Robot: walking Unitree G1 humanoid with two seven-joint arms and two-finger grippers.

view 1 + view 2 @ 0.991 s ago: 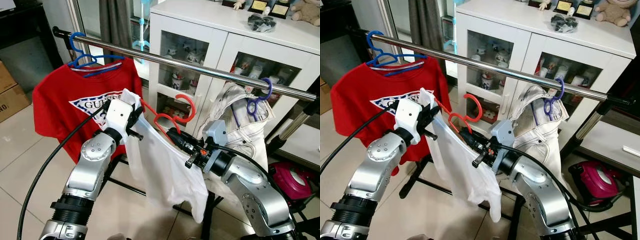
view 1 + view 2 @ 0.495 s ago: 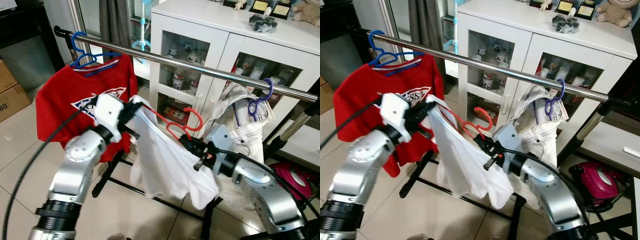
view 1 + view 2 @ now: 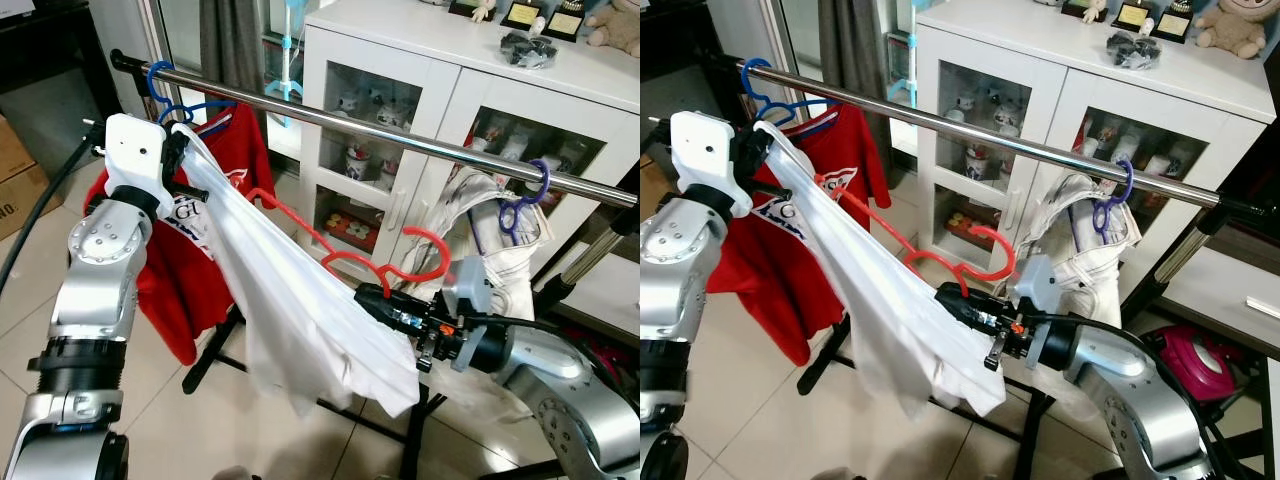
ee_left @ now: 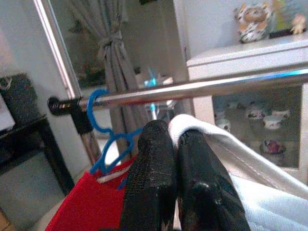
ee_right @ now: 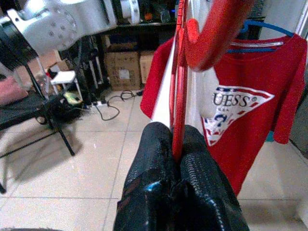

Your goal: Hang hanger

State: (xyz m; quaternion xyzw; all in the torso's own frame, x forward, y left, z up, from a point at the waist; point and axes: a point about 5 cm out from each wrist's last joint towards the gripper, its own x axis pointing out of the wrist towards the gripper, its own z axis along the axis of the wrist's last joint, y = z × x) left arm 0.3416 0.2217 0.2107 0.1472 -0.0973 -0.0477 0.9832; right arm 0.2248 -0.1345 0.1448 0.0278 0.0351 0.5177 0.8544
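Observation:
A red hanger (image 3: 330, 250) carries a white shirt (image 3: 300, 320) stretched between my two arms, below the metal rail (image 3: 400, 135). My left gripper (image 3: 178, 140) is raised up near the rail's left end and is shut on the shirt's shoulder (image 4: 192, 126). Low at the right, my right gripper (image 3: 372, 297) is shut on the hanger's red bar (image 5: 179, 110), with the hook (image 3: 425, 255) curling just above it. A red printed t-shirt (image 3: 770, 250) hangs on a blue hanger (image 3: 165, 90) behind my left arm. A white garment (image 3: 490, 260) hangs on a purple hanger (image 3: 525, 195) at the right.
A white glass-door cabinet (image 3: 400, 90) stands right behind the rail. The rack's black legs (image 3: 215, 345) cross the tiled floor below. A pink object (image 3: 1195, 365) lies on the floor at the right. Cardboard boxes (image 3: 20, 185) sit at the far left.
My left gripper has lifted the shirt's shoulder up and left to the rail's left end. My right gripper has barely moved, so hanger and shirt now slant and stretch out.

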